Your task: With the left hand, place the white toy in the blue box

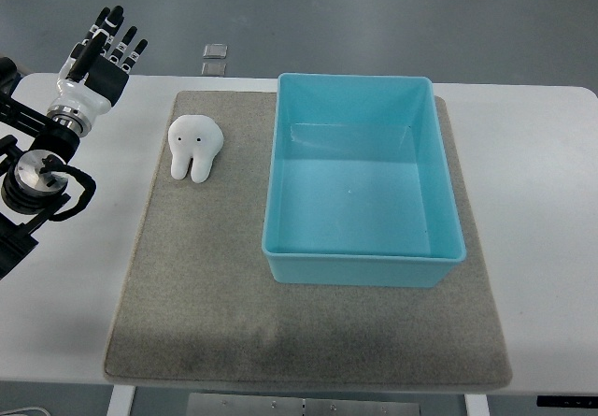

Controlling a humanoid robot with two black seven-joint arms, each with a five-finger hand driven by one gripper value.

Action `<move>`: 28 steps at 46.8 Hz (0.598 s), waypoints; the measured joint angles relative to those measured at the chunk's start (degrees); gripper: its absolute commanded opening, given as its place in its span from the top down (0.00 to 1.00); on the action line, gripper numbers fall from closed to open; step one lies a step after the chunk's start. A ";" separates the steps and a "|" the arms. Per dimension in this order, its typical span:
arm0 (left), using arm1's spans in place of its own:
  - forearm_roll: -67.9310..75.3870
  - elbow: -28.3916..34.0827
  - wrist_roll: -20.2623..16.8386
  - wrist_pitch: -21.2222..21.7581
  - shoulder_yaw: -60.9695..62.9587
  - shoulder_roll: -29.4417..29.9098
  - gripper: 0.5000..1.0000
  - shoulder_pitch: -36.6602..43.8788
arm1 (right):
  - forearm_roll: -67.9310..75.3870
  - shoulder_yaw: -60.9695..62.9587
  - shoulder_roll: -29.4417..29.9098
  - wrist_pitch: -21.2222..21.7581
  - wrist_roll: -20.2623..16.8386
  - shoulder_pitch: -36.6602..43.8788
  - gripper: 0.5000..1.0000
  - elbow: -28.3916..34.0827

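White toy [194,148] upright, legs toward cam.

A: What kind of place is this?
B: Looks like a robotics lab or test bench. White table [523,210] on a plain grey floor [374,14], grey felt mat [196,313] as a staged work area.
A: Anything else?
B: Robot arm with fingered left hand [101,56] at the table edge. No household clutter.

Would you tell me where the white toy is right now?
In the top view, the white toy lies on the grey mat, just left of the blue box.
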 measured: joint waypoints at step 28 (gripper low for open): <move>0.14 3.16 0.02 -6.31 0.22 -0.24 0.02 -0.06 | 0.00 0.00 0.00 0.00 0.00 -0.02 0.13 0.00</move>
